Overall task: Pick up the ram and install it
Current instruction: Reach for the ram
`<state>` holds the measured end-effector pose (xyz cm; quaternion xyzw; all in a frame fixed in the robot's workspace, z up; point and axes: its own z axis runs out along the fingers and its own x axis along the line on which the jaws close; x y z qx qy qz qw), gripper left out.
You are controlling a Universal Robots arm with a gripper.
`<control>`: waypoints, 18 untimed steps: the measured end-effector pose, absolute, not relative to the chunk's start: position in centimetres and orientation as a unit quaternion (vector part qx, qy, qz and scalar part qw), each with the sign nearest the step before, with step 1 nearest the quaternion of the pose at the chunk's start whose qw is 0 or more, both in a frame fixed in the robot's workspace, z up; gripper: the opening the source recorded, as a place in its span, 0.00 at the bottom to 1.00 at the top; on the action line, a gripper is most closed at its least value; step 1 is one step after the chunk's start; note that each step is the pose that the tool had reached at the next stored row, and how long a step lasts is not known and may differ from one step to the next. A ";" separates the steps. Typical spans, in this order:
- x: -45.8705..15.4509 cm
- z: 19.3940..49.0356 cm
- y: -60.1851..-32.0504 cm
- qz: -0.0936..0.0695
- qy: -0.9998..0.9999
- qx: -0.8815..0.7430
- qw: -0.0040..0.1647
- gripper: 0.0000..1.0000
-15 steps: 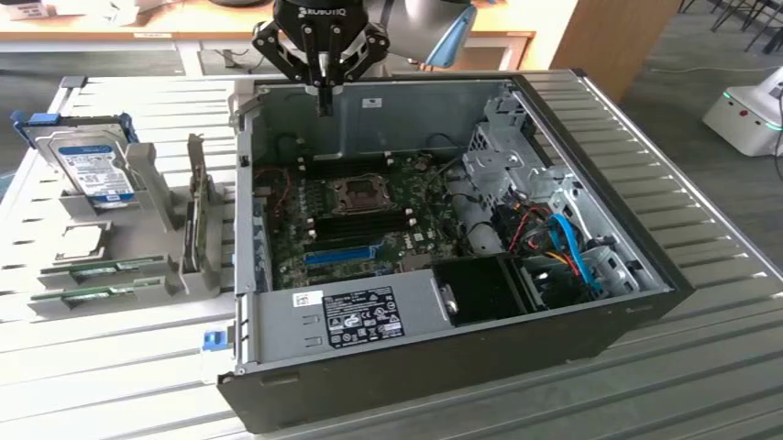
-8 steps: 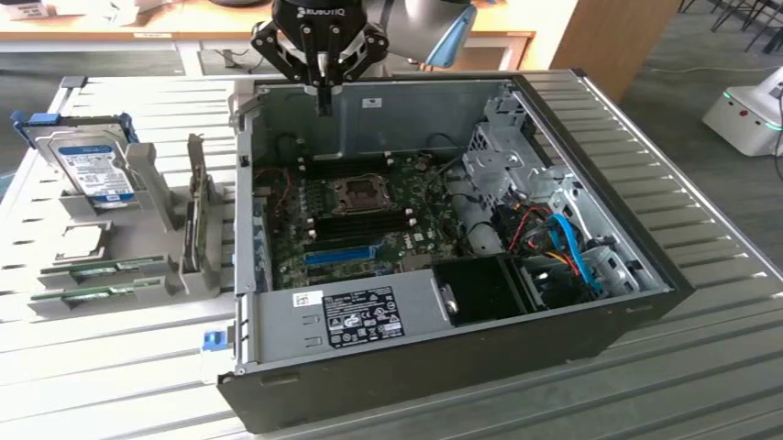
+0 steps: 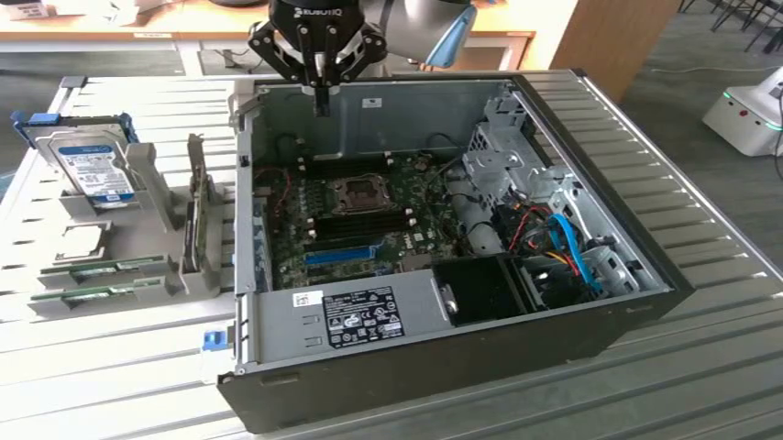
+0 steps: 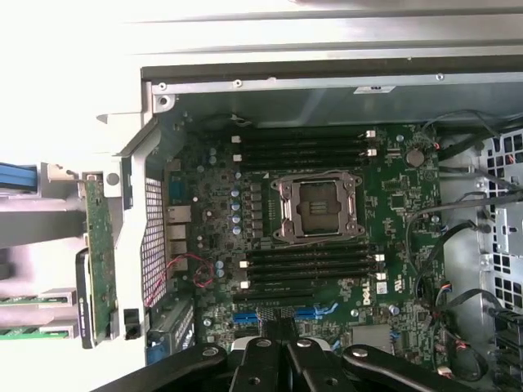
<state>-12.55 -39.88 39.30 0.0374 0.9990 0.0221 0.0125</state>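
- two ram sticks [image 3: 105, 270] stand on edge in a grey rack [image 3: 159, 284] near the worktop [image 3: 722, 367] edge on the exterior view's left, well apart from the end effector [image 3: 321, 99].
- the end effector is clenched on nothing and hangs over the far wall of the open computer case [image 3: 612, 302].
- the black memory slots [image 4: 306, 265] on the motherboard look empty.
- step in hand, as i judge it: the pick, not yet begun. grasping so thin a board calls for parted fingers squared to its long edge.

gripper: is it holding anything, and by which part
Nothing is held: the gripper is shut and empty, above the open computer case.
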 end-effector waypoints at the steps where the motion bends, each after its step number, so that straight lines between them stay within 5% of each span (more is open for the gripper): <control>1: -12.6 39.3 -39.9 0.022 0.999 0.037 0.012 0.10; 18: -14.8 39.2 -39.9 0.022 0.999 0.037 0.012 0.10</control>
